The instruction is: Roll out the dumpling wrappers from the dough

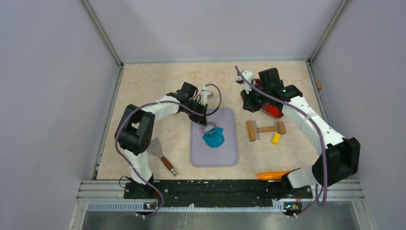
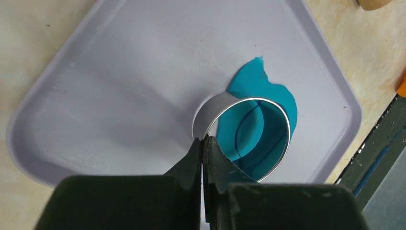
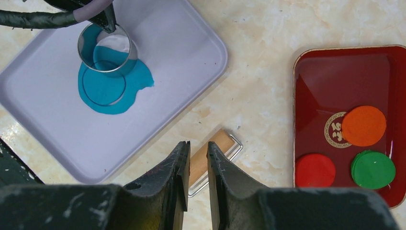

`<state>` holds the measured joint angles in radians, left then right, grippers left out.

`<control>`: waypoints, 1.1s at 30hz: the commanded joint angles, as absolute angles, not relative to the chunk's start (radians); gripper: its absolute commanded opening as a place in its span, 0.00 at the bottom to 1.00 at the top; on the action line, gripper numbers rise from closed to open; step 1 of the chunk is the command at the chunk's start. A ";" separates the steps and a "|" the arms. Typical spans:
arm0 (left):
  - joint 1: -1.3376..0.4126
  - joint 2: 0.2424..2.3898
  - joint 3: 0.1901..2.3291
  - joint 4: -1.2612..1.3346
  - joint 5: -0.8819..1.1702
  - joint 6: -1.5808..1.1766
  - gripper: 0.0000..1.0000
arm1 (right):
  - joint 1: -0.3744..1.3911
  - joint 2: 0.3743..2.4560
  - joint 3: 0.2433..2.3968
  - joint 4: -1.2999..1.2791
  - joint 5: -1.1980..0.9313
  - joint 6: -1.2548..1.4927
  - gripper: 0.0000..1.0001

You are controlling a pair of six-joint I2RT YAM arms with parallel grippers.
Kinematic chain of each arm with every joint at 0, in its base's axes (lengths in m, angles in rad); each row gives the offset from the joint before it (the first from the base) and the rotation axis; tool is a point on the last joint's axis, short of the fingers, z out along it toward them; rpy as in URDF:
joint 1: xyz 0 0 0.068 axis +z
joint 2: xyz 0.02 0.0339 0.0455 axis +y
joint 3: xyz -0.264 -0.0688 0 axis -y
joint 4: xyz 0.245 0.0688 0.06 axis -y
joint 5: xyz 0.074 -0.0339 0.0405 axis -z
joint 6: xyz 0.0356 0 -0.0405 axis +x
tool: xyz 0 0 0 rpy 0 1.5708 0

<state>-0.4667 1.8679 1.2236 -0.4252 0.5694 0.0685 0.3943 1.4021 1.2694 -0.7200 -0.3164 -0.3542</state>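
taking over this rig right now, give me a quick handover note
Left tool: shut on the rim of the round metal ring cutter, over the edge of the flattened teal-blue dough patch on the lavender plastic tray.
Right tool: narrowly open, empty, in the air near the tan wooden roller lying on the table.
Done: dough rolled flat; one round dumpling wrapper scored in it, not lifted out.
Left: free that disc, then clear away the rest of the patch.
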 commanded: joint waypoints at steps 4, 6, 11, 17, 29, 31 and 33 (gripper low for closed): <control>-0.442 1.735 1.259 -0.479 0.645 0.128 0.00 | 0.383 1.404 1.273 -0.698 -0.318 -0.346 0.21; -0.415 1.690 1.255 -0.500 0.631 0.141 0.00 | 0.383 1.406 1.272 -0.701 -0.320 -0.346 0.21; -0.317 1.611 1.225 -0.579 0.567 0.200 0.00 | 0.383 1.423 1.264 -0.690 -0.333 -0.332 0.21; -0.213 1.558 1.162 -0.672 0.426 0.273 0.00 | 0.382 1.409 1.235 -0.663 -0.346 -0.300 0.19; -0.149 1.541 1.028 -0.715 0.305 0.476 0.00 | 0.383 1.227 0.950 -0.436 -0.423 -0.239 0.47; -0.148 1.553 1.034 -0.713 0.303 0.483 0.09 | 0.385 1.260 0.945 -0.446 -0.448 -0.236 0.47; -0.149 1.560 1.049 -0.711 0.301 0.477 0.32 | 0.392 1.282 0.936 -0.431 -0.452 -0.235 0.47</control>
<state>-0.1539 1.5681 1.0298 -0.7189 0.3145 0.4400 0.3916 1.2388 0.9604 -0.4786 -0.3923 -0.2443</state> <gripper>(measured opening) 0.173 0.470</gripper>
